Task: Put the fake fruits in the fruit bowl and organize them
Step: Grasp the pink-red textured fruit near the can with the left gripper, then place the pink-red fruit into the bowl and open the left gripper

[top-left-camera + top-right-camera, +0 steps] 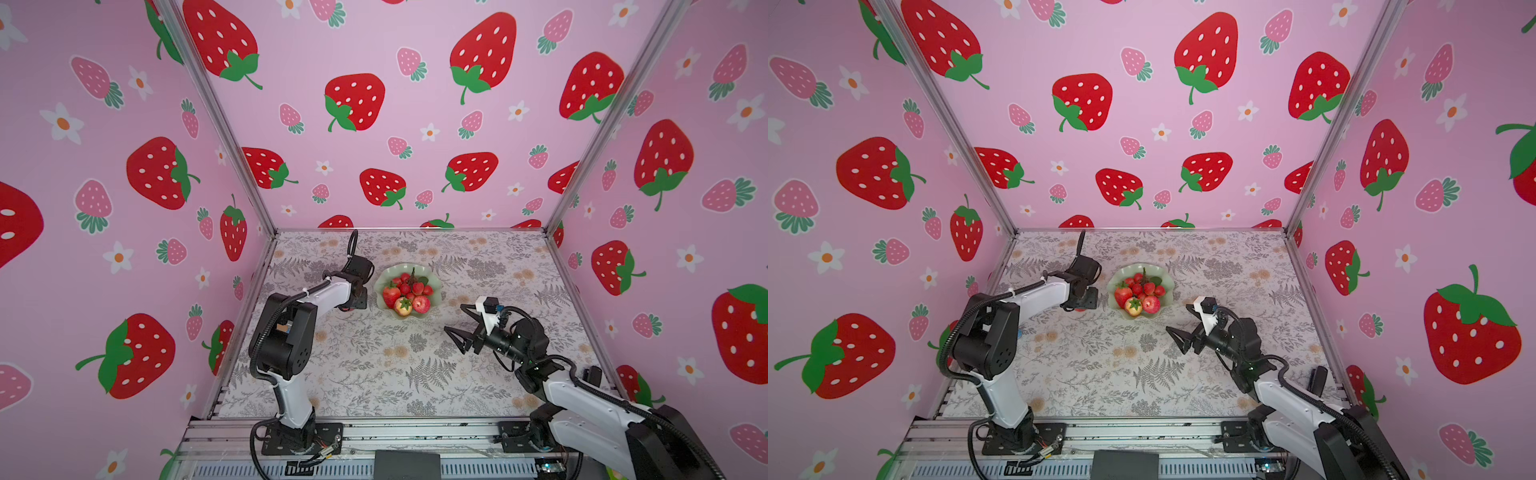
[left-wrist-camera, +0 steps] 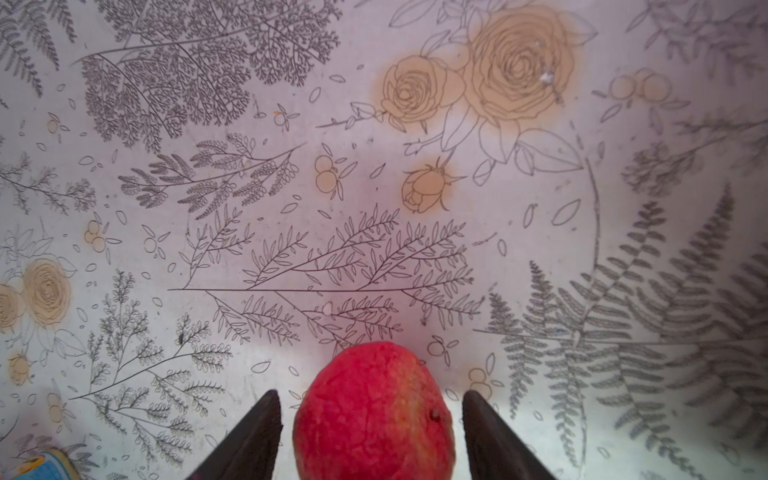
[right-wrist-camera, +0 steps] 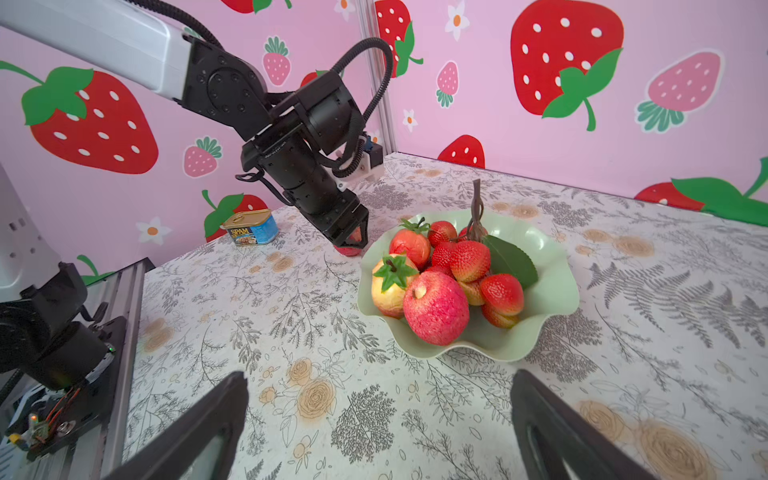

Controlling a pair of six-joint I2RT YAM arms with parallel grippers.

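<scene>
Left arm [image 1: 332, 291]: elbow high, forearm reaching out, wrist bent so the left gripper [image 3: 356, 244] points steeply down at the table [image 1: 374, 374], at 9 o'clock of the bowl [image 1: 388, 272].
Left gripper state: fingers [image 2: 253, 444] apart, straddling the ball [image 2: 374, 415] with a thin gap on each side and no squeeze (close, though!).
Right arm [image 1: 582, 390]: stretched low from the near right. The right gripper [image 1: 453, 317] hovers off the table at 4 o'clock of the bowl, aimed toward 10 o'clock, its fingers spread wide with nothing between them.
Ball place: on the table just beside the bowl's rim, outside it.
Ball axis: slightly oval, long axis running along the fingers, dark stem dot turned toward one finger.
Bowl load: apple [image 3: 436, 309], strawberries [image 3: 469, 259], and a berry cluster whose stem [image 3: 476, 203] stands upright.
Top views: the ball is only a red sliver under the left wrist.
Left wrist view: the one that shows the gaps.
Right wrist view: shows a tin [image 3: 249, 228] lying by the wall, beyond the left gripper.
</scene>
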